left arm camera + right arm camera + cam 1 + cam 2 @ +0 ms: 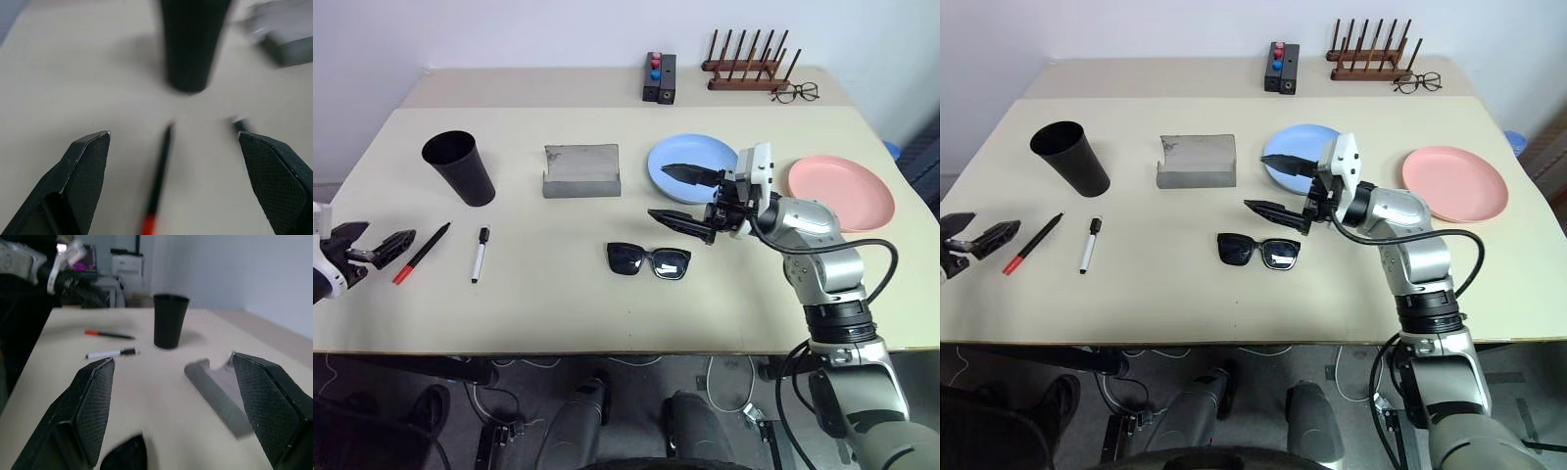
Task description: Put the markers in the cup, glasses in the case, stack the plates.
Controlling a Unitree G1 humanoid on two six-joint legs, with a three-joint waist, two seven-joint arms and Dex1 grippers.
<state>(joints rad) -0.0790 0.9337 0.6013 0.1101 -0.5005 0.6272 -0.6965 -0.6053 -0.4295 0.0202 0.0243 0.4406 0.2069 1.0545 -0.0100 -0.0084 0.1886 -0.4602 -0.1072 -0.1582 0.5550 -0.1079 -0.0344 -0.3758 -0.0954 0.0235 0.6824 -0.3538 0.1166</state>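
Two markers (481, 254) (one red-ended (421, 254)), two plates (692, 166), one cup (459, 167), case (581, 170) and sunglasses (649, 260) lie on a beige table (558, 304) by a white wall (509, 29); both claws, left (374, 246) and right (683, 199), gape empty.

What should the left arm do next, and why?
Probably ease the open left end effector forward and down onto the black marker with the red end. It lies on the table just ahead of the end effector, and the cup holds no markers yet.
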